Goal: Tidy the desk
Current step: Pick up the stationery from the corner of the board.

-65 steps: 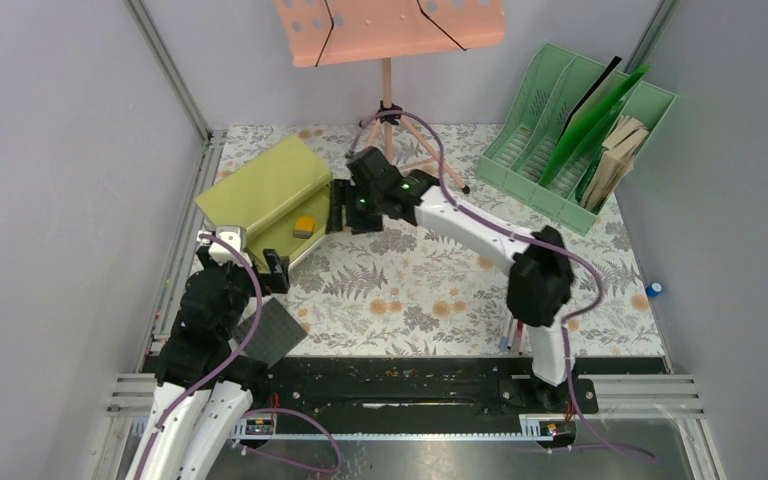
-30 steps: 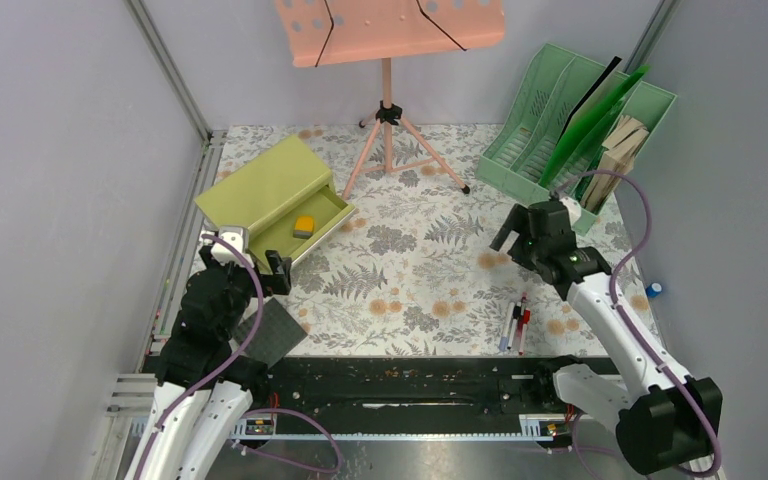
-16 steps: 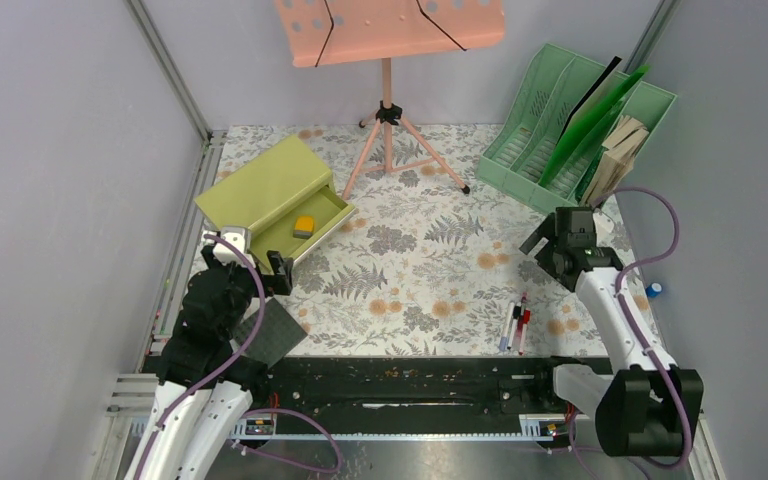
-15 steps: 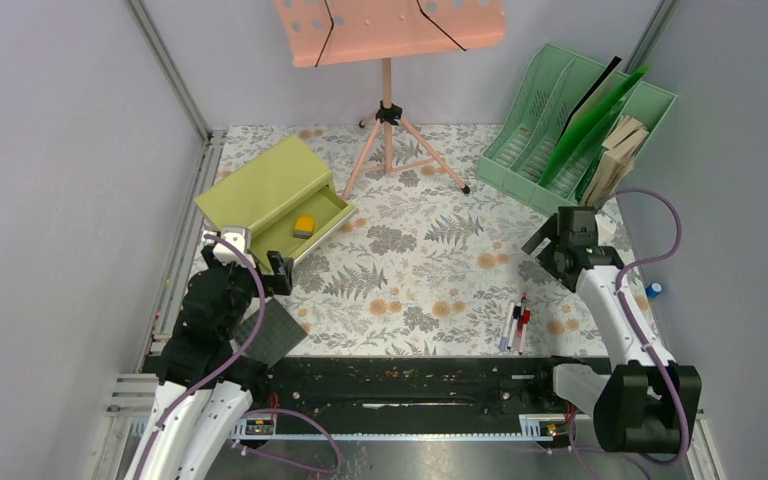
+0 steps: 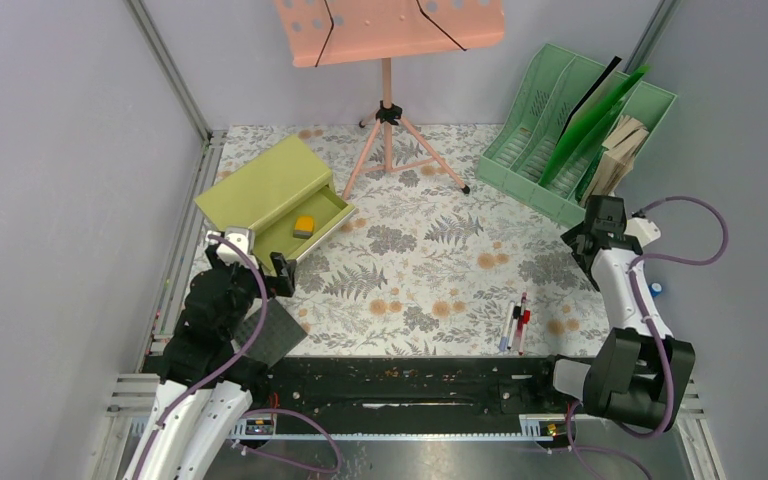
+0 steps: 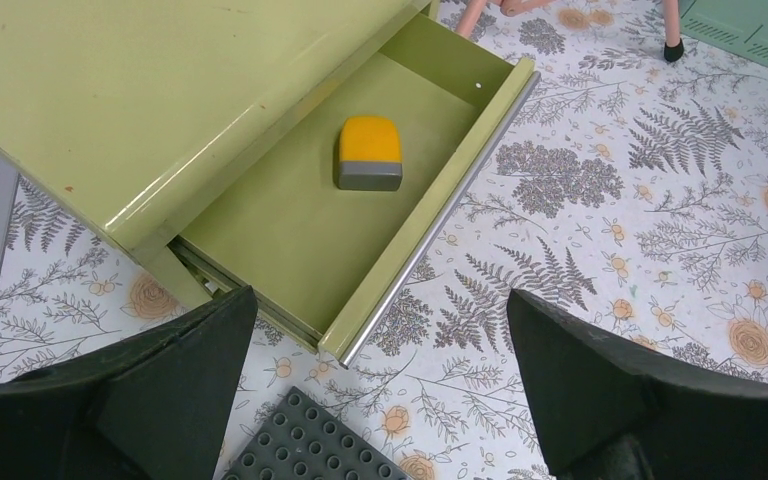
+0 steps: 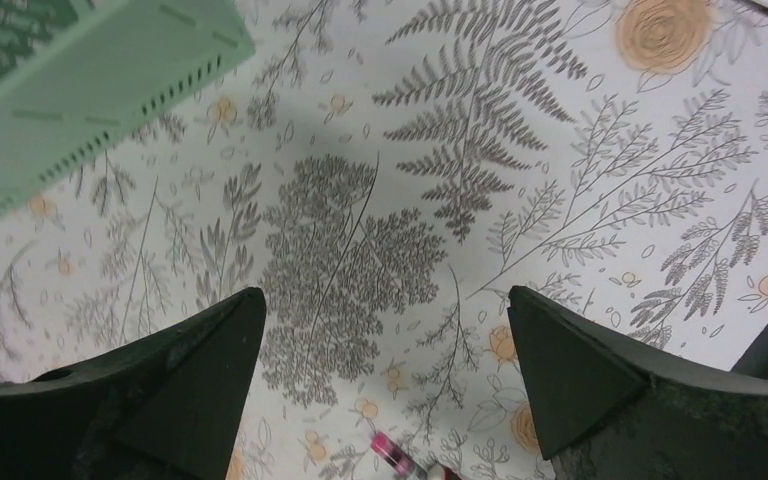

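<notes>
Left tool and right tool gape over the desk.

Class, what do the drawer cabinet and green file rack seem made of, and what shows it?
Drawer cabinet: probably painted sheet metal; glossy olive coat, thin folded edges. File rack: likely matte moulded plastic; uniform mint colour, rows of slots.
</notes>
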Available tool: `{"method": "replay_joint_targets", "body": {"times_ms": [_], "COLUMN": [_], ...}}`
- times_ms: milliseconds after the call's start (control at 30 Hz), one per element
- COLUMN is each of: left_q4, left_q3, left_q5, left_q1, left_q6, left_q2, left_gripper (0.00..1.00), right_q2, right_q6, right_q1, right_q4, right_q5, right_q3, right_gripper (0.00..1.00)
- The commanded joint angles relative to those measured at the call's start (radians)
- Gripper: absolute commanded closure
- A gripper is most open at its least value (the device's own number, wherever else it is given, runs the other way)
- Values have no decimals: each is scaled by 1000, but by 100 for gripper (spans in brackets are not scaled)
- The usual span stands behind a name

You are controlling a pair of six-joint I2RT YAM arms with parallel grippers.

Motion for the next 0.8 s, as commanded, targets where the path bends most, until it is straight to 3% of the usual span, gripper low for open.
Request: {"method": "replay_joint_targets", "body": {"times_ms": [0,233,467,767], "left_q4": [67,71,74,72], "left_q3": [-5,-7,-10,-11], "left_q5": [27,30,33,29], "left_q1": [-5,-16,-26,-40], "left_q6": [11,13,14,18], "left_q2": [-12,-12,-13,-12], "left_gripper": [1,1,1,1], "right_q2": [32,59,110,236], "right_q6": [100,113,151,74], "right_q1": [-26,-86,-198,-217], "right_q4": [2,19,45,72], "right_q5": [183,314,277,271], "right_q3": [53,61,23,91], "right_gripper": [3,7,8,9]}}
